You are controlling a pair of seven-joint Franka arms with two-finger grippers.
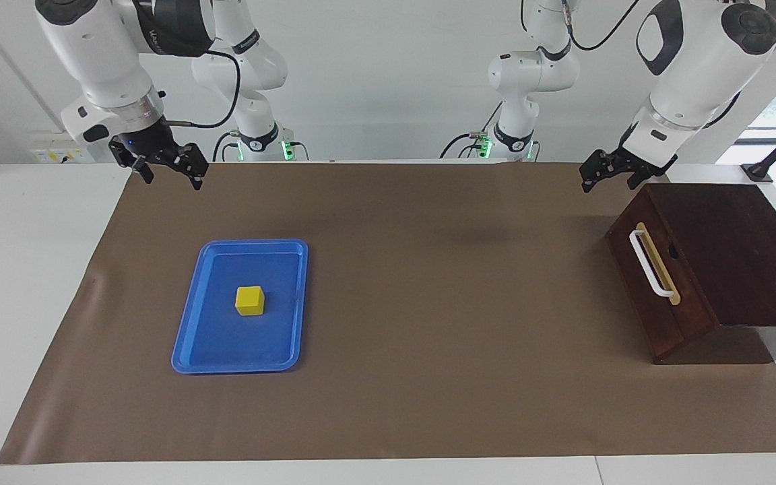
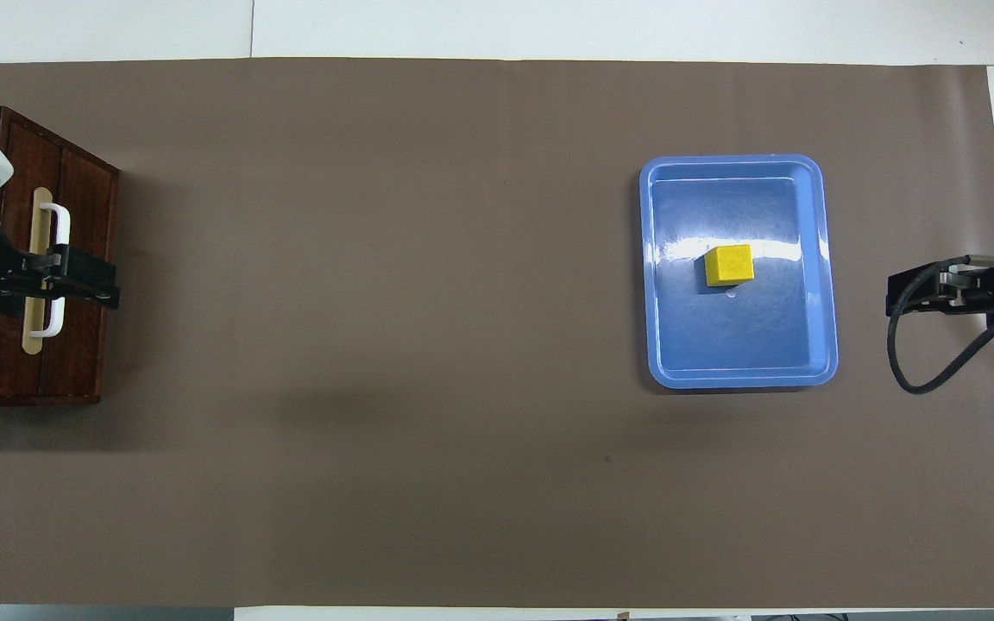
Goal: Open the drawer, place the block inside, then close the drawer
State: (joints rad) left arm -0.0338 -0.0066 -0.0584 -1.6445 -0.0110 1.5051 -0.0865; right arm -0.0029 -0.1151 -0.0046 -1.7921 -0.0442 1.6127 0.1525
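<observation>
The dark wooden drawer (image 1: 657, 286) is sitting fully pushed into its matching box (image 1: 731, 256) at the left arm's end of the brown mat (image 1: 428, 303), its white bar handle (image 1: 651, 263) facing toward the middle of the table; the yellow block (image 1: 250, 300) is lying well apart from it, resting near the centre of a blue tray (image 1: 189, 337) toward the right arm's end of the mat, roughly midway between the mat's robot-side edge and its outer edge. The left gripper (image 1: 607, 176) is hanging in the air near the middle of the mat's edge at the left arm's end, its fingers standing apart and gripping nothing; in the overhead view it is overlapping the handle without touching it. The right gripper (image 1: 169, 168) is hovering near the middle of the mat's edge at the right arm's end, clear of the tray, its fingers likewise spread wide and empty.
</observation>
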